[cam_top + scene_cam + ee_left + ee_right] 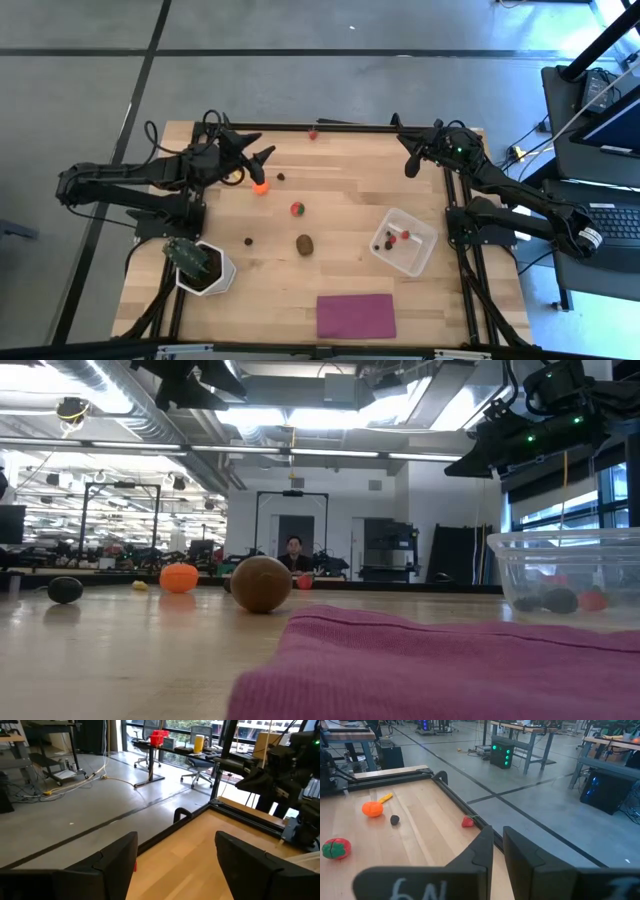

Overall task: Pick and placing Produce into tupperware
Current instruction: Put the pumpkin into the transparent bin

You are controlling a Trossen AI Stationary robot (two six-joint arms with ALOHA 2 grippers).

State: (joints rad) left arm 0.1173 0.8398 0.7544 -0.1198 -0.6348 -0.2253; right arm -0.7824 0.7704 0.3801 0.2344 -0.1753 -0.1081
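Observation:
The clear tupperware (428,243) stands on the table's right side with a few small red and dark pieces in it. On the wood lie an orange ball (260,187), a yellow bit (385,798), a red-and-green piece (297,209), a brown oval (305,244), two dark berries (248,241) (281,177) and a small red piece (313,134) at the far edge. My left gripper (264,165) hangs open above the table, just on the far side of the orange ball, with nothing between its fingers (120,857). My right gripper (410,160) is shut and raised near the far right corner.
A green plant in a white pot (200,265) stands near the left front. A flat magenta rectangle (356,315) lies at the near edge. A black frame rail (455,795) runs along the far and right edges. Bare wood lies between the brown oval and the tupperware.

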